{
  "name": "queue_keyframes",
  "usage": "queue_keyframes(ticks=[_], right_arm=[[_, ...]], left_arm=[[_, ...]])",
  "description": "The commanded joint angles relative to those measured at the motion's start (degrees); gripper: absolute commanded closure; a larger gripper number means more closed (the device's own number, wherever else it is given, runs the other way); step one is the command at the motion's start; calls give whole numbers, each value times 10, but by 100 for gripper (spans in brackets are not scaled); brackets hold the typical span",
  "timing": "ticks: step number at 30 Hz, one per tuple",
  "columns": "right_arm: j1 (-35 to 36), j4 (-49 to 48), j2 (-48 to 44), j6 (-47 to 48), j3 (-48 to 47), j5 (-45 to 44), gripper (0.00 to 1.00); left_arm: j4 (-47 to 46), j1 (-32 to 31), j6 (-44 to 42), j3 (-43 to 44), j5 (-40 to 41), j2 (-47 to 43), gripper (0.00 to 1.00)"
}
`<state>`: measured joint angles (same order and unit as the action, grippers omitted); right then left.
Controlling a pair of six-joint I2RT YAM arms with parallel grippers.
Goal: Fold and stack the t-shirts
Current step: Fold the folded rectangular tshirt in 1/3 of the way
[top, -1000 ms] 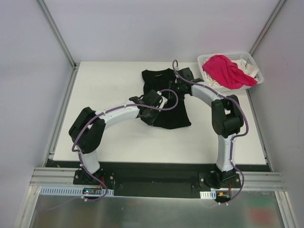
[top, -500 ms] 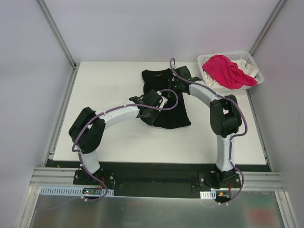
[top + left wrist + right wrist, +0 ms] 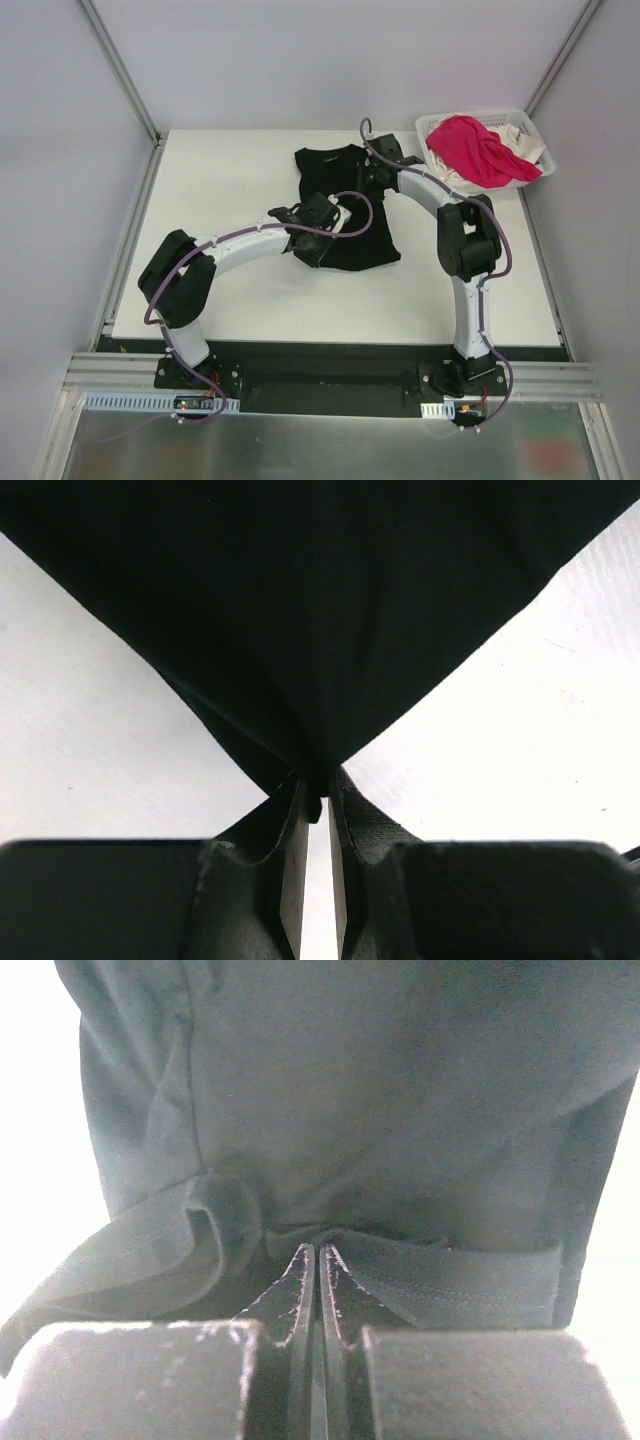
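The black t-shirt (image 3: 352, 215) lies partly folded at the middle of the white table (image 3: 230, 180). My left gripper (image 3: 318, 243) is shut on its near left corner; in the left wrist view the cloth (image 3: 330, 610) hangs from my closed jaws. My right gripper (image 3: 368, 172) is shut on the shirt's far right edge; in the right wrist view the hem (image 3: 450, 1270) is pinched between my fingers. The pink t-shirt (image 3: 478, 148) lies heaped in the white basket (image 3: 522, 125), over the white t-shirt (image 3: 527, 152).
The basket stands at the table's far right corner. Metal frame posts (image 3: 120, 70) rise at the far corners. The table's left half and near strip are bare white surface.
The right gripper has moved a little toward the far side; the left gripper and the black shirt have hardly moved. The basket has not moved.
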<state>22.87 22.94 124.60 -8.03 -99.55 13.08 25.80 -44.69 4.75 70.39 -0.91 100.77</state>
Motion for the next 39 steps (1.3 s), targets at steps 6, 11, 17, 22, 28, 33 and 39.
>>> queue_keyframes(ticks=[6,11,17,22,28,33,39], right_arm=[[-23,-8,-2,16,-9,-24,87],[-24,-11,2,17,-6,-30,76],[-27,-7,-6,22,-25,-34,66],[-28,10,-51,28,-21,-36,66],[-28,44,-149,56,4,-39,65],[-27,44,-218,49,69,-14,58],[-20,-26,-263,32,201,11,56]], left_arm=[[14,-5,-1,-22,6,-43,89],[14,-5,-1,-29,6,-54,89],[14,-5,3,-39,6,-64,89],[14,-9,6,-46,26,-73,88],[15,-10,1,-18,97,-122,31],[14,-10,-23,44,124,-139,3],[-11,-1,-42,110,112,-67,2]])
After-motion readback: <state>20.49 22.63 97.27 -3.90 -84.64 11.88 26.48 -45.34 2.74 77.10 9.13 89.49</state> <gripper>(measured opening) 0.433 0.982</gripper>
